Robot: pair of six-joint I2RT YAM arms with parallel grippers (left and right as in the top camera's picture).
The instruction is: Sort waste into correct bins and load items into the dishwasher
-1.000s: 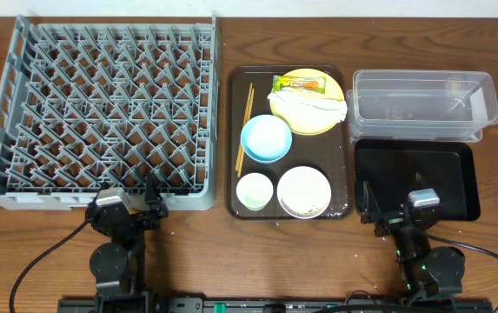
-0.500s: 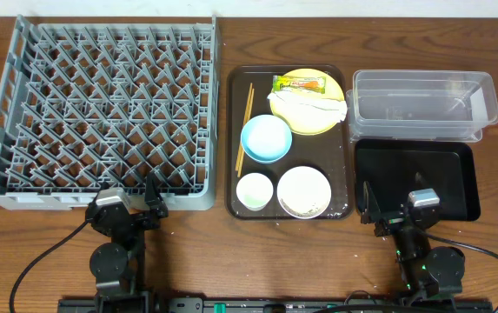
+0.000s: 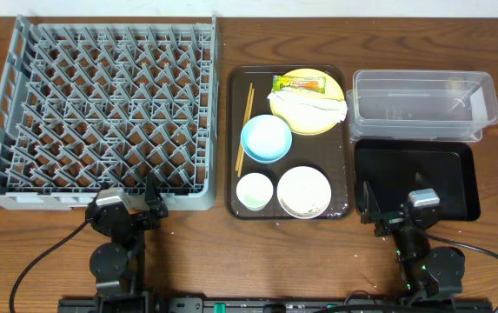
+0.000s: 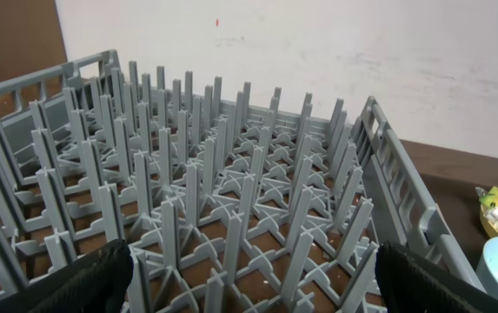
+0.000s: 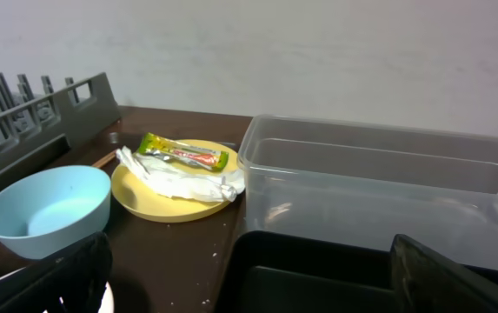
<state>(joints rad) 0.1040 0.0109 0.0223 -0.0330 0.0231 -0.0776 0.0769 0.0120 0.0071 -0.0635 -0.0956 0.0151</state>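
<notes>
Dark wood-grain table (image 3: 196,252) under a plain pale wall, with a claw at each near corner.
The left claw (image 4: 249,283) has its black fingers spread wide, just before the grey plastic rack (image 3: 101,113) of upright pegs. The right claw (image 5: 249,278), also spread, faces the glossy black tray (image 3: 414,165), with the clear box (image 3: 422,104) beyond. Between them, on the brown serving tray (image 3: 234,130), the round white bowl (image 3: 304,191) and small white cup (image 3: 254,191) lie nearest. Next comes the light blue bowl (image 3: 266,138) beside thin wooden chopsticks (image 3: 245,130). Farthest is the yellow plate (image 3: 311,127), carrying the crumpled napkin (image 3: 309,106) and the green-and-orange wrapper (image 3: 300,84).
</notes>
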